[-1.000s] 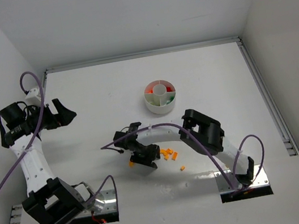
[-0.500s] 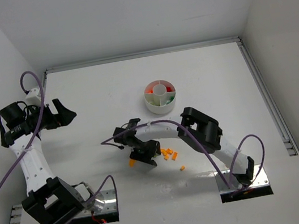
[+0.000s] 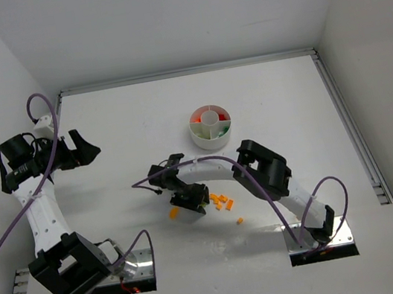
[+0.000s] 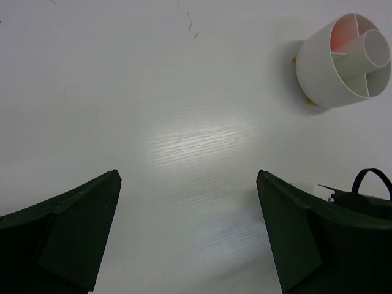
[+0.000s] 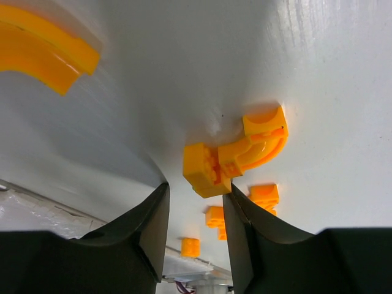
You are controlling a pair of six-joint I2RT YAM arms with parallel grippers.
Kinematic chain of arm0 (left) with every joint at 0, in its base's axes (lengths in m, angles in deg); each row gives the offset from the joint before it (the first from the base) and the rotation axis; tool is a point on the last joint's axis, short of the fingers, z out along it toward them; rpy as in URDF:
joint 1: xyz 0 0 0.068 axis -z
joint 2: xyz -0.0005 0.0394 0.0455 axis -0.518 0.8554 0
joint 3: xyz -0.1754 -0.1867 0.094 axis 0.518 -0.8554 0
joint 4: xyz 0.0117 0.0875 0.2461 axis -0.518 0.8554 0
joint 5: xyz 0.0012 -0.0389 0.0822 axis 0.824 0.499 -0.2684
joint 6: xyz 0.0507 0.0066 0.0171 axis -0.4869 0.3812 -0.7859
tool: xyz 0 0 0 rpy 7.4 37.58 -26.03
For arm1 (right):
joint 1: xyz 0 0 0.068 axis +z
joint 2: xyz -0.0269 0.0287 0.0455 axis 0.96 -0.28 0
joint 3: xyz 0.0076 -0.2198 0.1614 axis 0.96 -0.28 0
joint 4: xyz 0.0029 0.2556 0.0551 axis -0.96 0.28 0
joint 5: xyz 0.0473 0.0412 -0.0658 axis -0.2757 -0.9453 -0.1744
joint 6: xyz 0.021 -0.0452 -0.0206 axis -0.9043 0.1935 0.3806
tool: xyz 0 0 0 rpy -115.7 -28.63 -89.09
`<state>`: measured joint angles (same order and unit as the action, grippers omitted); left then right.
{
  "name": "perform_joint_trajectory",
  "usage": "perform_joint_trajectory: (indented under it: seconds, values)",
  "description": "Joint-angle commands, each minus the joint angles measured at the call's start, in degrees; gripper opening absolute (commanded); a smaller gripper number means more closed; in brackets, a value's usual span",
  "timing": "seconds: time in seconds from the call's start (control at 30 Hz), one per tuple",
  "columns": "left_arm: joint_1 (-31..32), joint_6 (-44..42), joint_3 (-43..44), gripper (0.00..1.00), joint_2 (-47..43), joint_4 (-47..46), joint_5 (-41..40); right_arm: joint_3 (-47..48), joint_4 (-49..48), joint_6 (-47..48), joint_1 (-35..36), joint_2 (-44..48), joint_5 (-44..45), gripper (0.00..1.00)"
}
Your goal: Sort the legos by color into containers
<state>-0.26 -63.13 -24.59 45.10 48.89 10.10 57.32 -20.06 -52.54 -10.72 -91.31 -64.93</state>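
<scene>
Closely, right gripper (image 5: 196, 190) flanking orange lego (image 5: 236, 158) (left gripper (image 4: 188, 176) wide)

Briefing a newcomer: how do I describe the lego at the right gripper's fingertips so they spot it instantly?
On the white table, on the near side of the round divided dish, orange legos lie around the right gripper. The one at its fingertips is a curved arch with a square block on one end; the small bricks beyond are plain blocks.

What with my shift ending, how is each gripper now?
Left gripper: open, empty.
Right gripper: jaws narrowly apart at a curved orange plastic brick; grip cannot be told.
</scene>
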Motion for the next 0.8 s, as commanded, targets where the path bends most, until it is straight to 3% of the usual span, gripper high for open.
perform_joint_trajectory:
  seconds: [0.0, 0.57, 0.77]
  values:
    - [-0.27, -0.6, 2.22, 0.99, -0.47, -0.51, 1.33, -0.37, -8.05, 0.7, 0.17, -3.35, 4.0, 0.4]
    - [-0.27, -1.13, 2.22, 0.99, -0.47, -0.51, 1.33, 3.85, -8.58, 1.75, -0.36, -6.69, 2.95, 0.41]
    - [-0.27, -1.13, 2.22, 0.99, -0.47, 0.01, 1.33, 0.17, -9.63, 1.76, 0.16, -4.33, 2.42, 0.28]
